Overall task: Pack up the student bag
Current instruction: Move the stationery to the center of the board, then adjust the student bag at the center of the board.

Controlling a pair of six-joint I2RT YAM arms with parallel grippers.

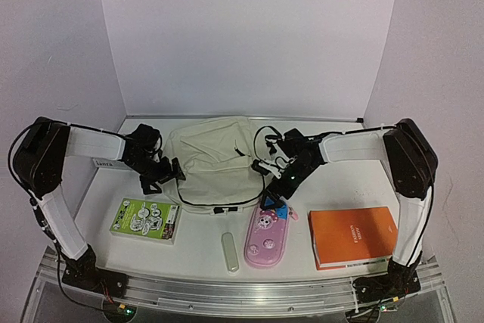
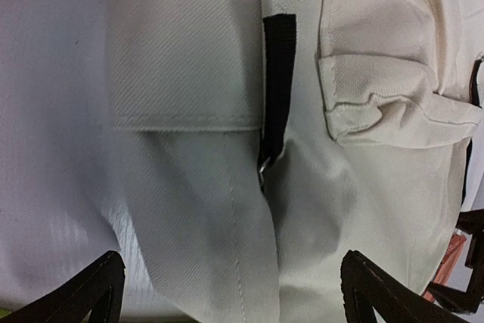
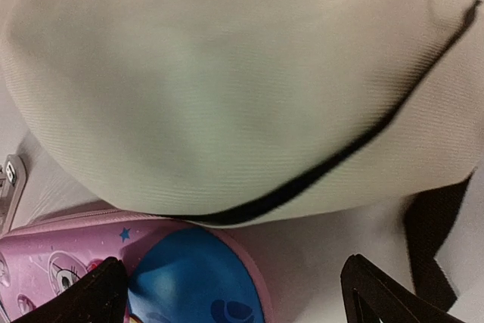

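Large cream fabric backpack (image 1: 214, 163) lies flat, centre of white table (image 1: 340, 187), black zip line along its 6 o'clock edge.

L gripper (image 2: 231, 293) sits at bag's 9 o'clock side. Fingers spread wide, nothing clamped. Wrist view: cream cloth w/ black strap (image 2: 277, 73) fills the space ahead; contact can't tell.

R gripper (image 3: 234, 293) sits at bag's 4 o'clock corner. Fingers likewise spread, empty. Wrist view: bag bulges at 12 o'clock, pink cartoon pencil case (image 1: 266, 236) at 7 o'clock.

Top view, from bag:
- pencil case just beside, 5 o'clock
- orange book (image 1: 353, 236), 4 o'clock
- green printed booklet (image 1: 145, 219), 7 o'clock
- pale stick (image 1: 230, 252), 6 o'clock
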